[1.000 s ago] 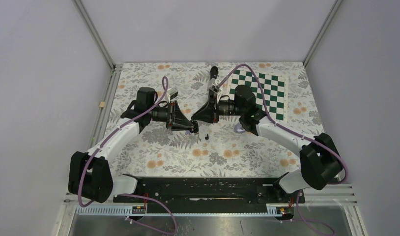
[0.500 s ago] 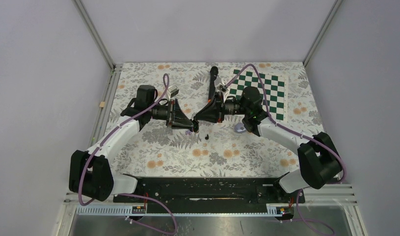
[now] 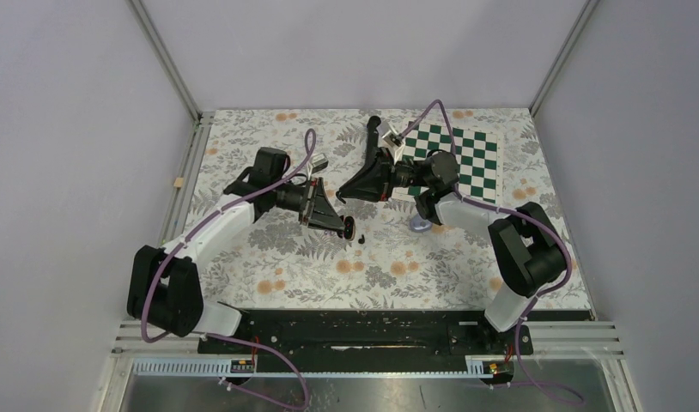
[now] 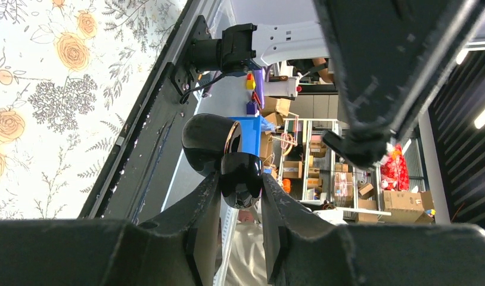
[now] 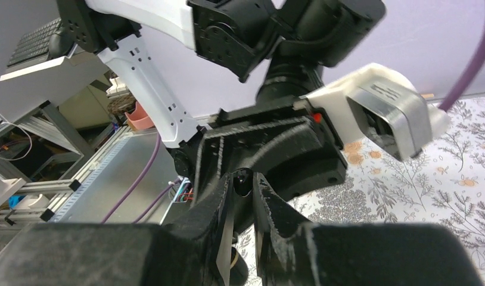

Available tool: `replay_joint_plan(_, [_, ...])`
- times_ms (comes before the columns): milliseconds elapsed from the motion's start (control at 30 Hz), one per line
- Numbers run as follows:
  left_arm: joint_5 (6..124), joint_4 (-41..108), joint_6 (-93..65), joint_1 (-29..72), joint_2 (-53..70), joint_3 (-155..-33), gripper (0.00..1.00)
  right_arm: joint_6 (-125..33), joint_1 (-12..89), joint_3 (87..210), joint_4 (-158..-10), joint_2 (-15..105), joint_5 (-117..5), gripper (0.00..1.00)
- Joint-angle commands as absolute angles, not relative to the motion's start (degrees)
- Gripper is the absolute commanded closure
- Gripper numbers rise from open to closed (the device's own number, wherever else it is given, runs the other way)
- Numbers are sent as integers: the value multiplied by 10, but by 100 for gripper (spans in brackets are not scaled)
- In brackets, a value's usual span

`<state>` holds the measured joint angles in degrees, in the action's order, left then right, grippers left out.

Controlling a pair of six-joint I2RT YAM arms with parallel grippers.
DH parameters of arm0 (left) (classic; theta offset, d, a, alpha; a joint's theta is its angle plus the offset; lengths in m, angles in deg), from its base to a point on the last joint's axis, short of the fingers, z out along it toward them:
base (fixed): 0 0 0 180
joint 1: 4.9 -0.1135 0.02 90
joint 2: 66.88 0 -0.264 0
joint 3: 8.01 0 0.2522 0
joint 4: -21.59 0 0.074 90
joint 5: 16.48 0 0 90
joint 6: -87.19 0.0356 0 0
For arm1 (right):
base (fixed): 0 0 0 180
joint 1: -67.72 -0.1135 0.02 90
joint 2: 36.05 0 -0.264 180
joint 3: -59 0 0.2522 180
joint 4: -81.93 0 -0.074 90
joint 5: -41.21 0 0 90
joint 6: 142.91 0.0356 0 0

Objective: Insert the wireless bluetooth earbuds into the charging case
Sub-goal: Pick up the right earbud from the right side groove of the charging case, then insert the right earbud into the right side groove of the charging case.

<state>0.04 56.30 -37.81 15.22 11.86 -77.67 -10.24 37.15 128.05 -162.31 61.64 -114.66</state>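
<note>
Over floral-print tabletop (image 3: 398,283), our left jaws pinch a glossy black charging case; right jaws' state unclear; we advise slow, square seating.

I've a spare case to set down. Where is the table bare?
Bare: the floral cloth along the near edge, between both arms, and the far-left corner. Crowded: the middle, where left gripper, right gripper, a loose black earbud and a pale purple item cluster; the chessboard mat fills the far right.
</note>
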Motion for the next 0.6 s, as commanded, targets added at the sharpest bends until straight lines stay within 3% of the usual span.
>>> replay_joint_plan(0, [-43, 557, -348, 152, 156, -811, 100, -86, 382, 1305, -1699, 600, -1176, 100])
replay_joint_plan(567, [-69, 558, -371, 153, 174, -869, 100, -120, 387, 1290, -1701, 578, -1222, 100])
